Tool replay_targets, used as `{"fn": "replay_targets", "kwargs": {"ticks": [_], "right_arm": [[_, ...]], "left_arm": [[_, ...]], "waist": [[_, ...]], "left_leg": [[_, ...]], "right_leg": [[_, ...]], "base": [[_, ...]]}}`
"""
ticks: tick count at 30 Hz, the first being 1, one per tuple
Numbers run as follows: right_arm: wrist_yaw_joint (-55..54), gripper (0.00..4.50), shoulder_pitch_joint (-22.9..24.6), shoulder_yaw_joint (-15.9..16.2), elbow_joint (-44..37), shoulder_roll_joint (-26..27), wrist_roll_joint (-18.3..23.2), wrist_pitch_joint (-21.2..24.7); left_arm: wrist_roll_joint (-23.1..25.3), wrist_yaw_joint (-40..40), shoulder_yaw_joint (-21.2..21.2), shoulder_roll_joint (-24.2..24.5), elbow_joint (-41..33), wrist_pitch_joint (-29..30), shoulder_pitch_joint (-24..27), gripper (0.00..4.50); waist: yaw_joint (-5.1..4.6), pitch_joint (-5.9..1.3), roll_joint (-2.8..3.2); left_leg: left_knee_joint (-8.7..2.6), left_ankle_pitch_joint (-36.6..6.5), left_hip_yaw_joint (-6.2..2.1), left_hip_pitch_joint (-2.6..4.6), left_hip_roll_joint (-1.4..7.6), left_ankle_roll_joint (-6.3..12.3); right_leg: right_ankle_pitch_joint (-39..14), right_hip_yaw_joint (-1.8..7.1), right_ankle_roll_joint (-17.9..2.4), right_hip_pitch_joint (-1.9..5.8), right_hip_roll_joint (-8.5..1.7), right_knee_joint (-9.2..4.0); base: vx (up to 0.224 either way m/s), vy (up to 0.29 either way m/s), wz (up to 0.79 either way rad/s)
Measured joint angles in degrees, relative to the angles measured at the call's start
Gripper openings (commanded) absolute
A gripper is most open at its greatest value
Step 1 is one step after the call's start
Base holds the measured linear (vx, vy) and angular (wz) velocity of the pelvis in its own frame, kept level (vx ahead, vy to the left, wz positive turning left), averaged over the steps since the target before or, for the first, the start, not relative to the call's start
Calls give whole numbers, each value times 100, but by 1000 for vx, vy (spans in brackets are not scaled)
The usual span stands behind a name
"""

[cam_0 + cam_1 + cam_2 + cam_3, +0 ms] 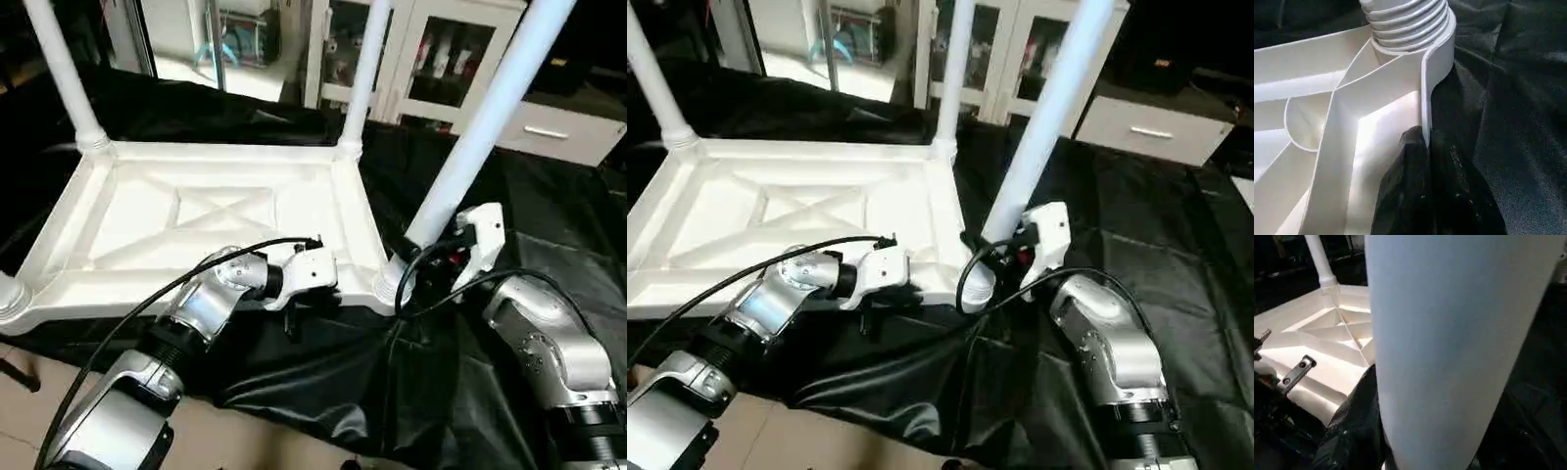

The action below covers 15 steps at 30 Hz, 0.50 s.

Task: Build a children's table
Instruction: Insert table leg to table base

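The white tabletop lies upside down on the black cloth, its X-ribs facing up. Legs stand in the far left and far right corner sockets, and a leg base shows at the near left corner. The near right leg leans to the right, its ribbed end in the corner socket. My left gripper is shut on the tabletop's near rim, one black finger on each side of the wall. My right gripper is shut on the near right leg, just above the socket.
Black cloth covers the work surface and hangs over its near edge. White cabinets with glass doors and a drawer unit stand behind. A black cable runs along my left forearm. Pale floor shows at the near edge.
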Motion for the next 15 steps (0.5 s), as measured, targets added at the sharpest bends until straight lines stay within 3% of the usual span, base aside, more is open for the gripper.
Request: {"fn": "replay_targets", "kwargs": {"ticks": [6,12,15], "right_arm": [[245,181,56,-15,-169,-141,-14,89],[506,181,-111,183,-176,-449,-89,144],[633,181,-210,297,-167,-560,-206,134]], "left_arm": [[-17,-37,7,34,-276,-21,131,0],[-62,-190,47,97,-366,5,139,0],[-71,-209,60,114,-380,18,139,0]], "waist": [[14,8,-20],[76,-10,-52],[114,-9,-54]], "left_leg": [[-3,1,24,-32,-29,1],[7,4,133,-67,-32,4],[10,5,140,-64,-23,3]], "right_leg": [[0,52,0,-15,-22,52],[7,193,-11,-123,-21,226],[31,196,-44,-142,-17,266]], "base": [[0,0,0],[0,0,0],[0,0,0]]}}
